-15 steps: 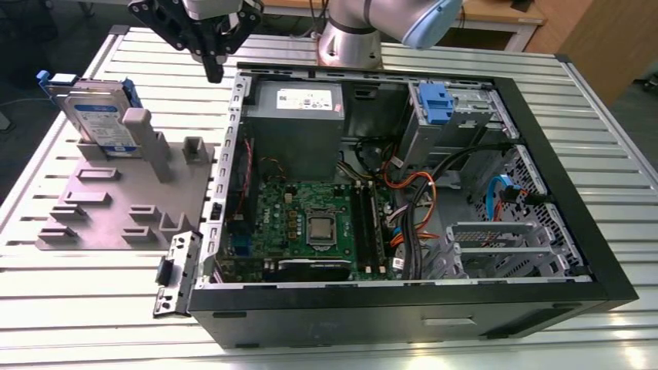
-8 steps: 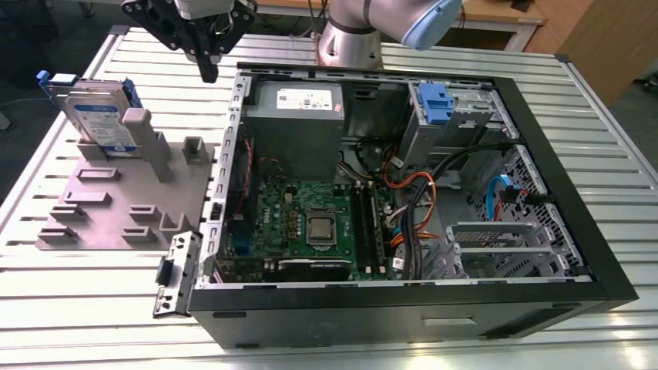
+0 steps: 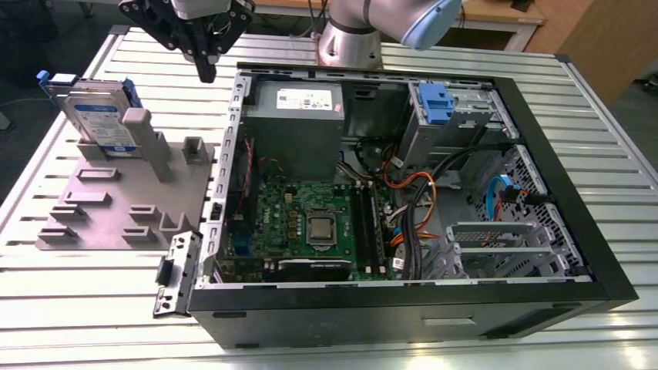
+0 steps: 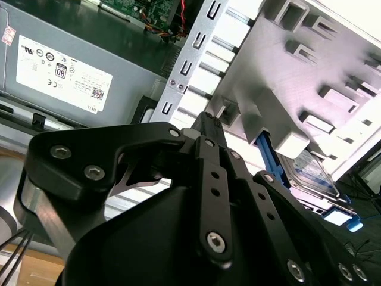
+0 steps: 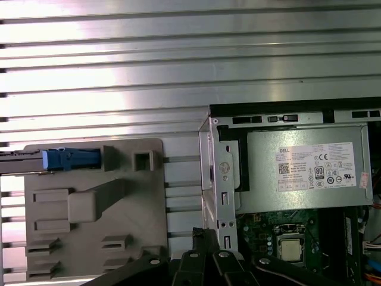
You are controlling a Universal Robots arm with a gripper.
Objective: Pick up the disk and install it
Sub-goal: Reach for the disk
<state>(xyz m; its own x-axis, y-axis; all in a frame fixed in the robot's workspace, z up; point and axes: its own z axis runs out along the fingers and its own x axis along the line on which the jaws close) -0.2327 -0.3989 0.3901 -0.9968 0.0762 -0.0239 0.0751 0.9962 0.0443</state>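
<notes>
The black robot hand [image 3: 206,71] hung over the slatted metal counter [image 3: 82,308], its fingers seemingly pressed together on nothing. The flat silver disk [image 3: 98,116] in its blue bracket stood on edge in a grey plastic fixture [image 3: 113,208] beside the open black computer case [image 3: 411,308]. The disk's blue-and-white label was unreadable.

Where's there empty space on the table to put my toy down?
Bare slatted metal table lies between the grey plastic holder and the table's near edge, and on the exterior view's right of the open black computer case. Crowded: inside the case, cables and boards everywhere.
</notes>
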